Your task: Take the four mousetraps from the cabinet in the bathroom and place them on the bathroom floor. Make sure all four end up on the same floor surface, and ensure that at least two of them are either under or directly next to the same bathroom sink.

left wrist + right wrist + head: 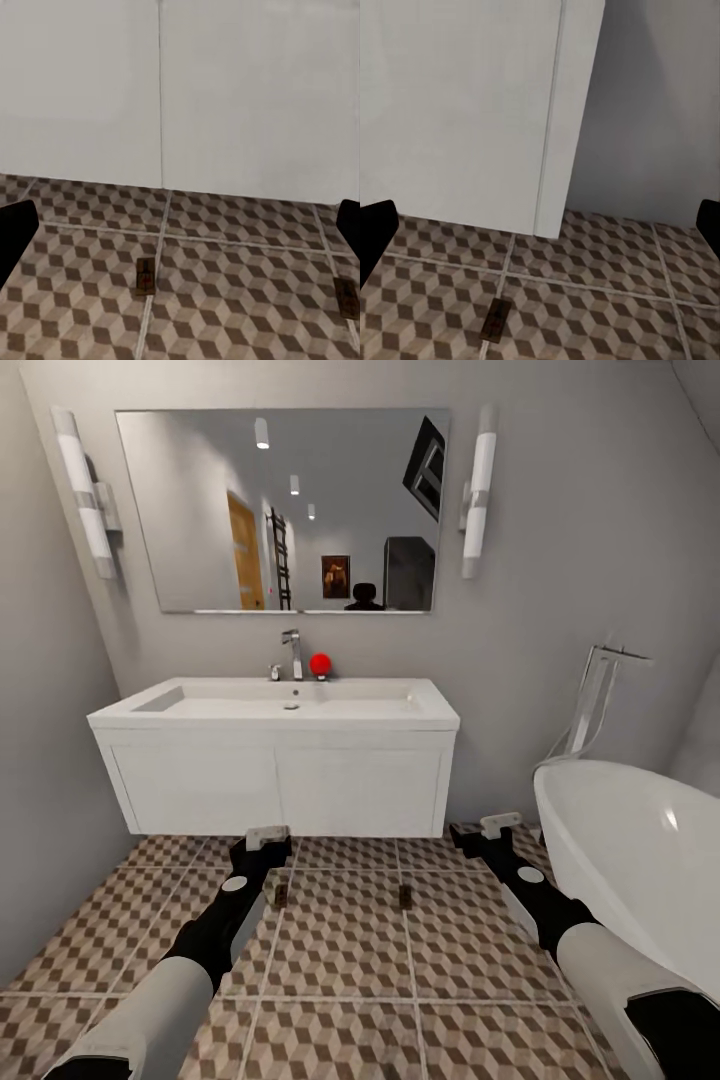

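We see two mousetraps [281, 895] [405, 897] lying on the bathroom floor [340, 960] just before the bathroom sink [275, 760]. Our left gripper [267, 838] and right gripper [500, 825] seem open and empty; two traps probably remain.

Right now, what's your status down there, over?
Left claw and right claw both open, empty. Two mousetraps on the floor before the sink. Nothing in the way.
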Robot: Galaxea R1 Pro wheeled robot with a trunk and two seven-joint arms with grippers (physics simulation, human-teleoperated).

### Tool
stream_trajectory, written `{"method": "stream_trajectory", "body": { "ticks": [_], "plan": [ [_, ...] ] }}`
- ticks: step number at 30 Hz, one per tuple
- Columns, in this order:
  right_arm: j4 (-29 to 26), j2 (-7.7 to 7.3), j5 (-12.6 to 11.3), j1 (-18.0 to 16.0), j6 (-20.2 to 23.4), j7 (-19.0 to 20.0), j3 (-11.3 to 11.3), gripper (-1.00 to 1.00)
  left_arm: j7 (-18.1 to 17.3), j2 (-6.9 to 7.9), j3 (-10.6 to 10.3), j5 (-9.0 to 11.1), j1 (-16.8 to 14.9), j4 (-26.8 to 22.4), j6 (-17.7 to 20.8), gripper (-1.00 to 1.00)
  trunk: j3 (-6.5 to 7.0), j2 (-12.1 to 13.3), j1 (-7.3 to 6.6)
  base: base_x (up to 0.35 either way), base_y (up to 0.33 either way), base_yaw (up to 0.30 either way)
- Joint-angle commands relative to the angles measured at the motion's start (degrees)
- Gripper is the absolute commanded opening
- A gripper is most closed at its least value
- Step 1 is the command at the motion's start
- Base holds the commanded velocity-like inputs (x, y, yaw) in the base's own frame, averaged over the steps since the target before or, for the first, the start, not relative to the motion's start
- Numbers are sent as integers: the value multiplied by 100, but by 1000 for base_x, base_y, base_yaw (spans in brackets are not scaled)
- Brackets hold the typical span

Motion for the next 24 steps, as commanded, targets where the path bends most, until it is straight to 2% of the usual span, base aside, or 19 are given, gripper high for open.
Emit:
{"method": "stream_trajectory", "body": {
  "ticks": [1, 24],
  "plan": [
    [6, -5, -59, -4, -20, 19, 30, 100, 21, -1, -3, 4, -3, 2, -11, 100, 13, 39, -24, 0, 0, 0],
    [6, -5, -55, -1, -20, 19, 30, 100, 15, -1, -3, 9, -3, 2, -11, 100, 426, 962, -529, 0, 0, 0]
  ]
}}
